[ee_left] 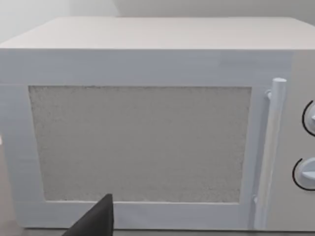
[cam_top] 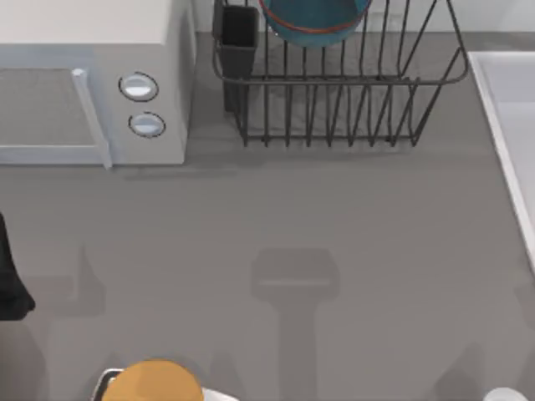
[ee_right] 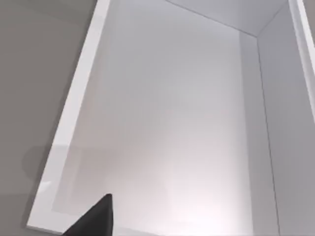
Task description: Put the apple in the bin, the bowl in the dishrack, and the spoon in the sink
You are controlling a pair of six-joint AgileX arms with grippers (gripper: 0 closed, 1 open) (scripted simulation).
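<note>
The blue bowl (cam_top: pixel 313 21) with its reddish rim sits inside the black wire dishrack (cam_top: pixel 334 109) at the back of the table. The pale sink (cam_top: pixel 512 109) runs along the right edge. In the right wrist view my right gripper (ee_right: pixel 96 219) hovers over the sink basin (ee_right: pixel 162 123), which holds nothing. My left arm (cam_top: pixel 10 284) is at the table's left edge. In the left wrist view my left gripper (ee_left: pixel 96 221) faces the microwave door. The apple, the spoon and the bin are out of view.
A white microwave (cam_top: pixel 92 50) with two round knobs stands at the back left, next to the rack's dark utensil cup (cam_top: pixel 238 38). An orange-yellow round thing (cam_top: pixel 155 380) lies at the front left edge. A small white shape (cam_top: pixel 506 394) is at the front right.
</note>
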